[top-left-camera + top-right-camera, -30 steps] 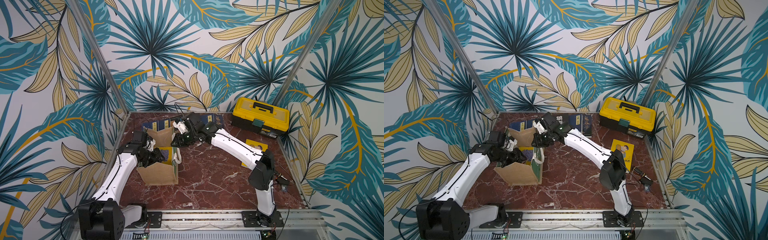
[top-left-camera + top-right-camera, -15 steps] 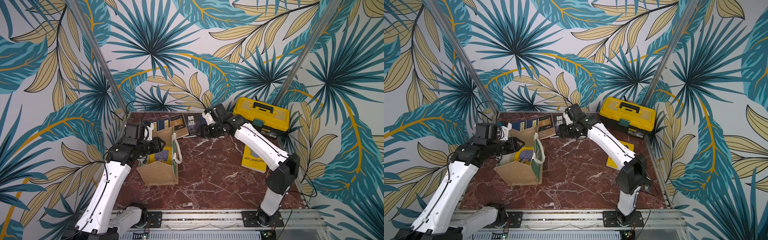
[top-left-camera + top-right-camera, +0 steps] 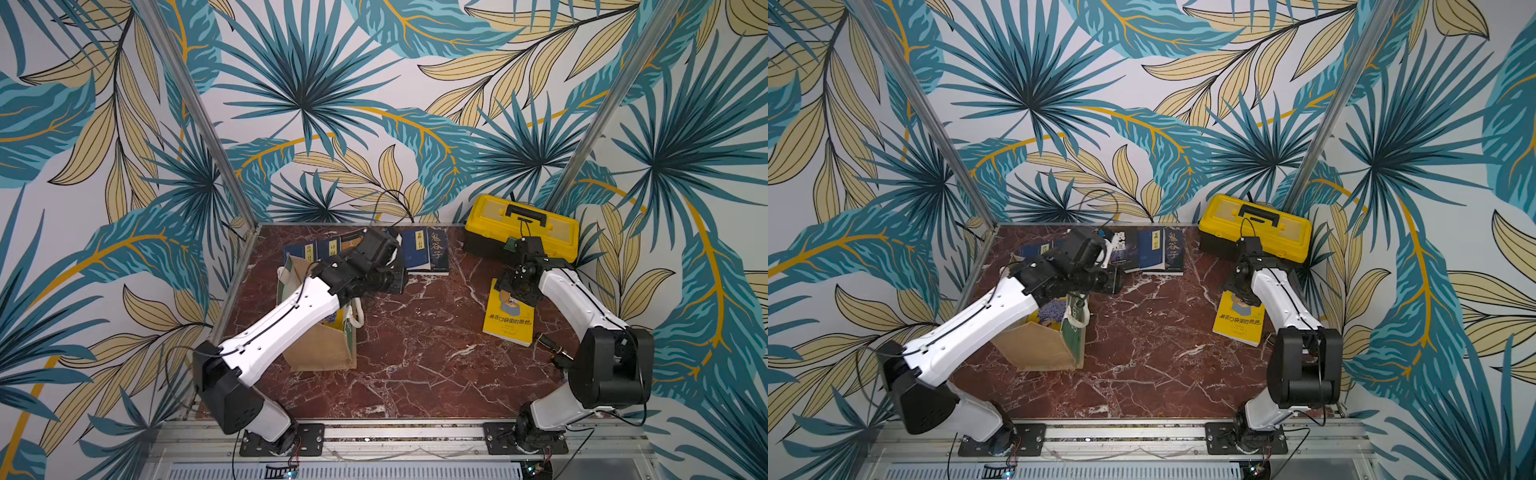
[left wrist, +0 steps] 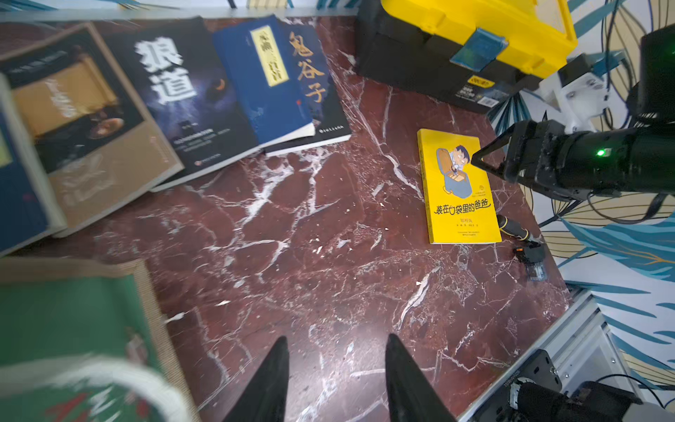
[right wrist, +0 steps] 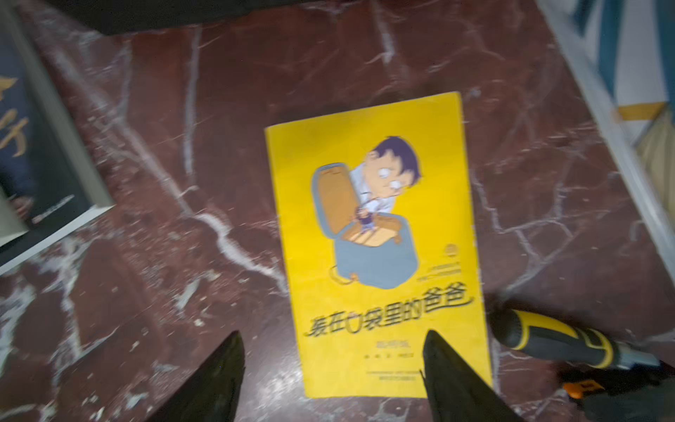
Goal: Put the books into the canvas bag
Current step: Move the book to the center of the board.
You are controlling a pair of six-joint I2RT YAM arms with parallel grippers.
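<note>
Book (image 5: 376, 241) in yellow, titled 装在口袋里的爸爸

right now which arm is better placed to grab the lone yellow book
Right. Its open end effector hovers over the yellow book; the left end effector is across the table, beside the canvas bag.

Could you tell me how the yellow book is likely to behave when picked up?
The yellow book looks thin, so probably light and floppy. Lying flat on the smooth marble table, its edge seems hard to catch; it may slide.
</note>
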